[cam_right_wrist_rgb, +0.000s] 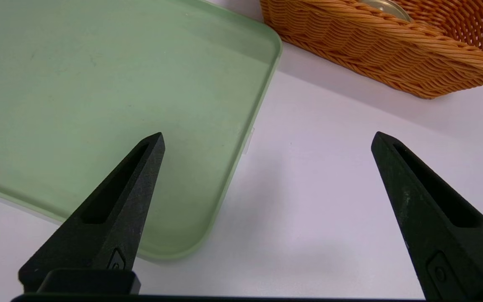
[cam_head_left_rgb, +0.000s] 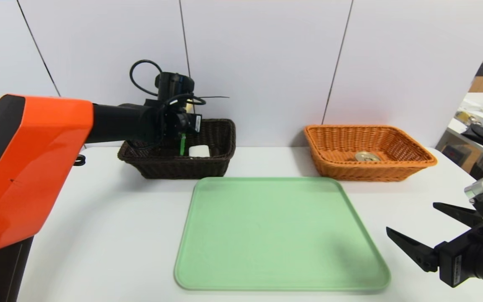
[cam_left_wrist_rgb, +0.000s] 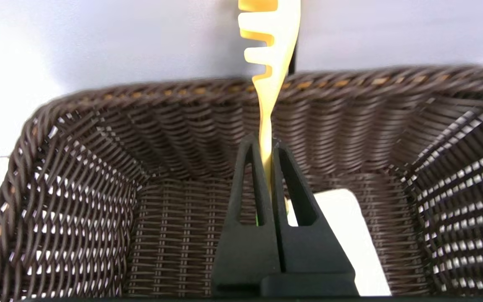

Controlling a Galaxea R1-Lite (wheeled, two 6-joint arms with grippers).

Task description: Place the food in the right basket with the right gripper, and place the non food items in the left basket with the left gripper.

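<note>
Above the dark basket [cam_left_wrist_rgb: 183, 235], holding a white block [cam_head_left_rgb: 199, 151], the left claw [cam_left_wrist_rgb: 268, 144] pinches the yellow pasta fork [cam_left_wrist_rgb: 273, 79]; right of that basket, past the tray [cam_head_left_rgb: 281, 235], the orange basket [cam_head_left_rgb: 363, 171] contains a tin [cam_head_left_rgb: 367, 156], and the right claw [cam_head_left_rgb: 411, 216] waits, spread.

green tray [cam_head_left_rgb: 282, 235], plain. dark brown weave, basket [cam_head_left_rgb: 178, 168] at 11 o'clock of it. orange weave, basket [cam_head_left_rgb: 363, 173] at 1 o'clock.
</note>
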